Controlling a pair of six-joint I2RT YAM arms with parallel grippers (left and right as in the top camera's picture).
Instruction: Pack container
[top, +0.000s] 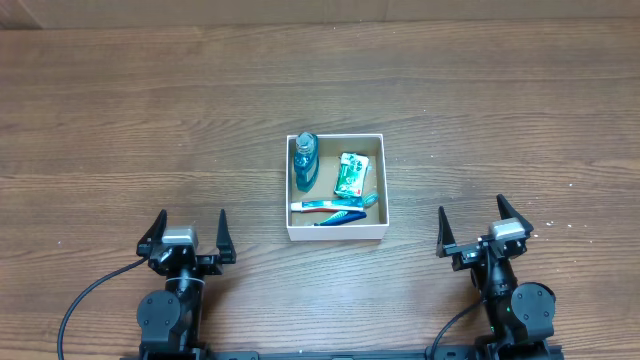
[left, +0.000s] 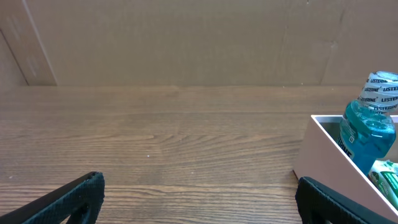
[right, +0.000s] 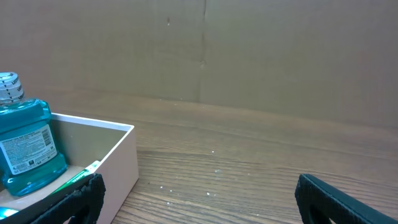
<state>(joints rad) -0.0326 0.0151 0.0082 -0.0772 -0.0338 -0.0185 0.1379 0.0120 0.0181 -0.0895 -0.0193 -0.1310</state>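
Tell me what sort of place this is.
Probably a robot test bench, not a home: a wood-grain table, a plain brown board backdrop behind it, and the left gripper and right gripper open near a container of toiletries.

My left gripper (top: 191, 224) is retracted and level, jaws spread wide, with its fingers (top: 221, 226) pointing forward. My right gripper (top: 470, 216) is in the matching pose on the opposite side, jaws equally wide apart, turned slightly left.

One container (top: 336, 232), one mouthwash bottle (top: 304, 160), one green packet (top: 350, 173), one toothpaste tube (top: 318, 206), one toothbrush (top: 340, 217)
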